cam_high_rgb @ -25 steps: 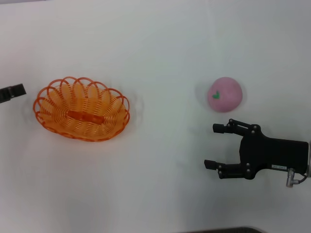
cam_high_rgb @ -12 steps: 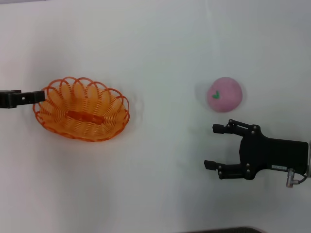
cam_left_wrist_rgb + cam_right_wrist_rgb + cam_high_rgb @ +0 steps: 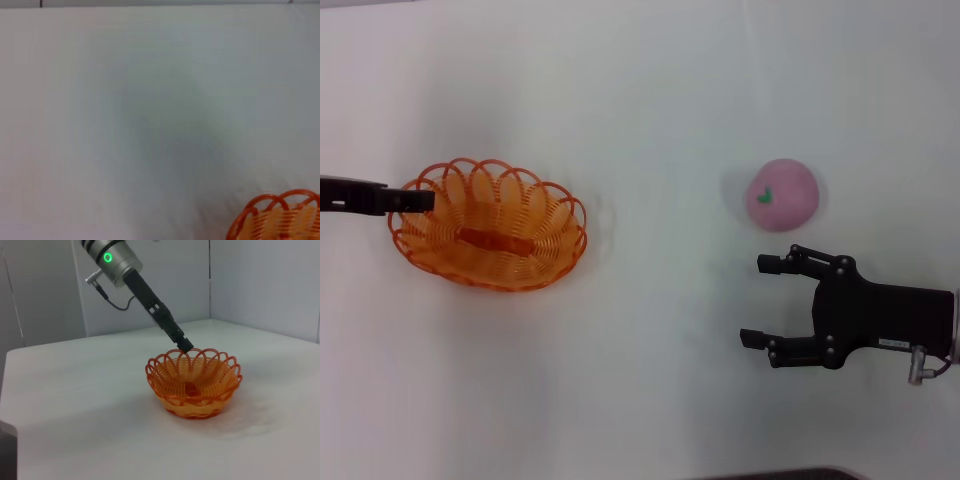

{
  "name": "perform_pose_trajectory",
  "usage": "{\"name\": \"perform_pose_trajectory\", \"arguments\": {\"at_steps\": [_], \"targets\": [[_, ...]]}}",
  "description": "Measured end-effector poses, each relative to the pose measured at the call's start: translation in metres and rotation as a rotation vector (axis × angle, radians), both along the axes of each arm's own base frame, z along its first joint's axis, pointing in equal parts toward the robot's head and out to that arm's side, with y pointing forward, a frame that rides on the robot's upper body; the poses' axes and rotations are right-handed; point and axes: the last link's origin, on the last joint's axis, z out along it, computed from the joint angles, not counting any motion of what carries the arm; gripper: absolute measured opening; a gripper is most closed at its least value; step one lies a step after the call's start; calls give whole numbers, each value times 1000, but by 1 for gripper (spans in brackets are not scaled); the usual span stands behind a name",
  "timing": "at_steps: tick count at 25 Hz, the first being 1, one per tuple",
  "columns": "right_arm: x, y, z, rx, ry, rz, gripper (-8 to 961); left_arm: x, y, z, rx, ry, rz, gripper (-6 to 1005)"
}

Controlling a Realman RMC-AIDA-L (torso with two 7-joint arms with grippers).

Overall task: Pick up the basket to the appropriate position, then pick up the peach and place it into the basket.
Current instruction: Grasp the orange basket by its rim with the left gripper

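Note:
The orange basket (image 3: 545, 238) sits on the white table at the left; it also shows in the right wrist view (image 3: 220, 371) and, partly, in the left wrist view (image 3: 260, 204). My left gripper (image 3: 420, 200) reaches in from the left, its tip over the basket's left rim; the right wrist view shows the left gripper (image 3: 184, 344) at the rim's far side. The pink peach (image 3: 782, 195) with a green leaf mark lies at the right. My right gripper (image 3: 758, 301) is open and empty above the table, just in front of the peach and apart from it.
The white table (image 3: 650, 100) spreads around both things. A dark table edge (image 3: 770, 474) shows at the front. Grey walls (image 3: 260, 280) stand behind the table in the right wrist view.
My left gripper has moved right from the picture's left edge to the basket's left rim. The basket, the peach and the right arm have not moved.

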Motion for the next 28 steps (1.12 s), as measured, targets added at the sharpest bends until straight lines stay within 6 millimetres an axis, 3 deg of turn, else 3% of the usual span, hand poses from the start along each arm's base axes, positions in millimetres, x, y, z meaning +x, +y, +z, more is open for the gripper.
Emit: {"name": "perform_pose_trajectory", "arguments": {"at_steps": [10,26,28], "targets": [[0,1,0,2,1,0,942,4,9,-2,-15,79,31,659],[-1,3,0,5,-4,2,942,12,6,-16,-103,128,1,634],[-1,3,0,5,-4,2,942,13,6,-17,-112,134,-8,552]]}}
